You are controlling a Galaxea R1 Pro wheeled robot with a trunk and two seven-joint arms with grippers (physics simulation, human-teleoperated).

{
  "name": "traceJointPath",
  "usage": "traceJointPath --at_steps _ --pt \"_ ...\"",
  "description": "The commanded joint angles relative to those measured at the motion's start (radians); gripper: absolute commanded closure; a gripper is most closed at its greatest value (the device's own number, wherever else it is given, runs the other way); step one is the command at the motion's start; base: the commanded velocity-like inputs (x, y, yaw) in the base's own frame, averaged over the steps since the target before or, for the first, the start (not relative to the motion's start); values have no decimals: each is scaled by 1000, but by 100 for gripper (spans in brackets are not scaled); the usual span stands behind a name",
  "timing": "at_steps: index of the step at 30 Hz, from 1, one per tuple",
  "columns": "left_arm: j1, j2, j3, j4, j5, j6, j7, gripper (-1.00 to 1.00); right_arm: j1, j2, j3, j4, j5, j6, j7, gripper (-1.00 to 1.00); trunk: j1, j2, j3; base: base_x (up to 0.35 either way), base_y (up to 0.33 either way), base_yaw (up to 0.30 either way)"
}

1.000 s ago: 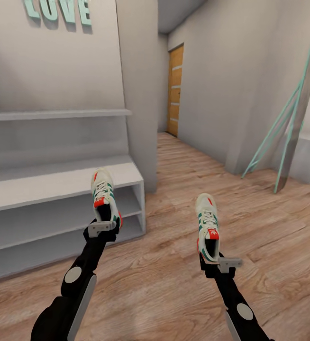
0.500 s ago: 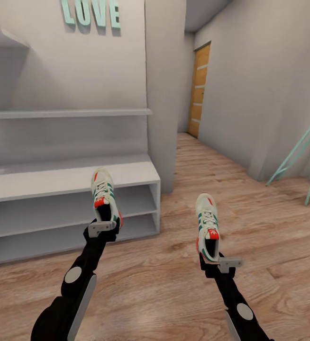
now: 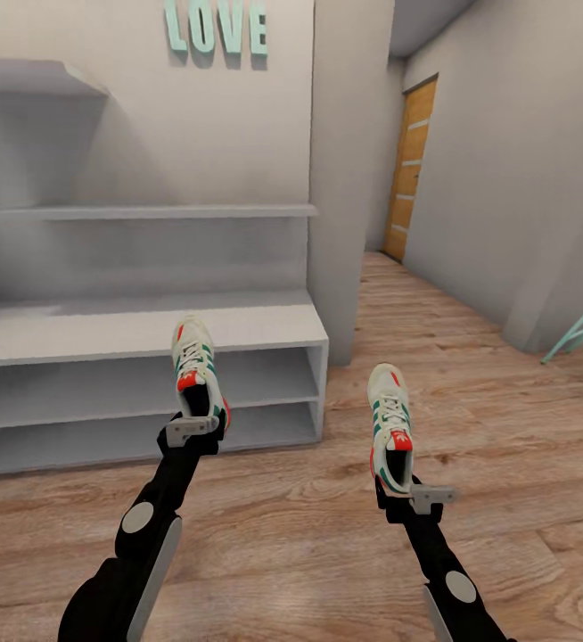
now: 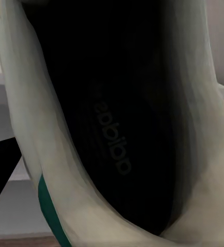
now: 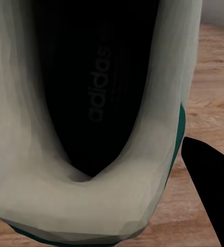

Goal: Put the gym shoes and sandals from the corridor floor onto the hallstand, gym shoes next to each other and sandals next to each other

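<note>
In the head view the left end effector (image 3: 192, 430), at lower left of centre, is clamped on the heel of one gym shoe (image 3: 194, 364), which sticks out ahead of it, toe pointing up the frame, over the front edge of the hallstand (image 3: 140, 334). The right end effector (image 3: 414, 493), at lower right of centre, is clamped on the heel of the other gym shoe (image 3: 390, 421), held toe-forward above the corridor floor (image 3: 470, 392). Both arms reach forward from the bottom edge, leaning in toward each other but well apart. Each wrist view looks into a shoe's dark insole (image 4: 112, 134) (image 5: 96, 82) between cream walls. The hallstand fills the left half; a wooden door (image 3: 410, 169) stands at upper right.
</note>
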Motion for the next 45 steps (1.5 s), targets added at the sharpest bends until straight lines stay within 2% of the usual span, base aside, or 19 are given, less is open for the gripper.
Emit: traceJointPath --at_steps 1,14,25,36,45 --pt "0 0 -2 -1 5 5 7 100 0 1 -1 0 2 -3 -1 100 0 0 -1 -12 -11 39" --pt "0 -1 -3 4 4 5 7 100 0 1 -1 2 0 -3 0 100 0 0 -1 -122 -109 6" --pt "0 -1 -3 5 2 5 8 100 0 0 0 1 6 -3 -1 100 0 0 -1 -2 -7 0" --pt "0 -1 -2 5 2 5 9 100 0 1 -2 -1 3 -3 0 100 0 0 -1 60 -241 147" --pt "0 -1 -2 13 3 4 9 100 0 1 -2 0 1 -3 0 100 0 0 -1 9 -42 41"
